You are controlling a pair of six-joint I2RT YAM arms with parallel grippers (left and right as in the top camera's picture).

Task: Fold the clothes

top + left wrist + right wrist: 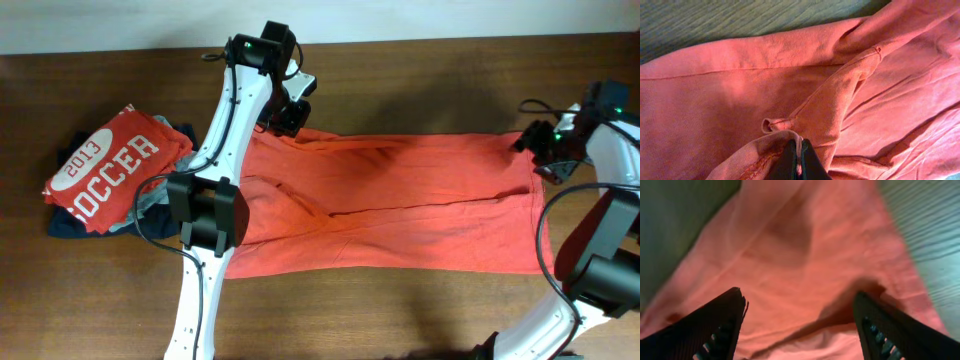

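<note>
The left arm (225,120) stretches away from its base, and its wrist bends back downward. The left tool (799,159) is clamped tight, with a fold of the T-shirt (715,90) nipped between its fingers. The right arm (612,150) doubles back at the elbow. The right tool (797,295) points left with its fingers spread wide.

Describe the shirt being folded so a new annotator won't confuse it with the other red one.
Start at the wooden table: a long orange-red shirt lies spread flat across its middle, reaching almost to the right end. Unlike the red shirt atop the pile at the left end, it shows no white lettering and is laid out alone, not stacked.
</note>
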